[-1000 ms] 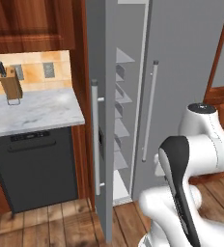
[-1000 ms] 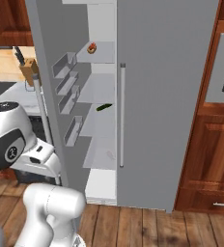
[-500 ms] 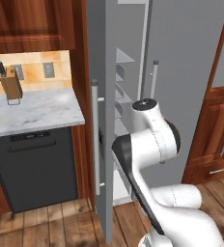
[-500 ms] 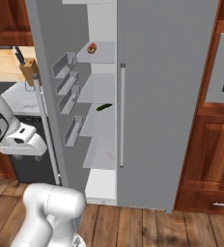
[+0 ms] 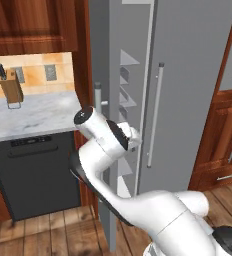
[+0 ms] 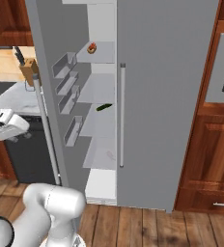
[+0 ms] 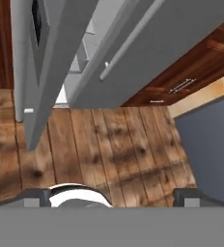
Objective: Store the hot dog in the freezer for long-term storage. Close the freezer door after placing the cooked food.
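Inside the freezer (image 6: 102, 91), the hot dog (image 6: 91, 48) rests on an upper shelf; freezer door (image 6: 49, 72) ajar; gripper (image 7: 111, 195) fingers apart, empty, over wood floor (image 7: 109, 144).

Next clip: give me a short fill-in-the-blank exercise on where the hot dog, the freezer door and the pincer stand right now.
1. The hot dog lies on a freezer shelf, ____ the small dark green thing.
2. The freezer door stands ____.
3. The pincer is open and holds ____.
4. A knife block stands on the counter above the ____.

Missing words: above; open; nothing; dishwasher
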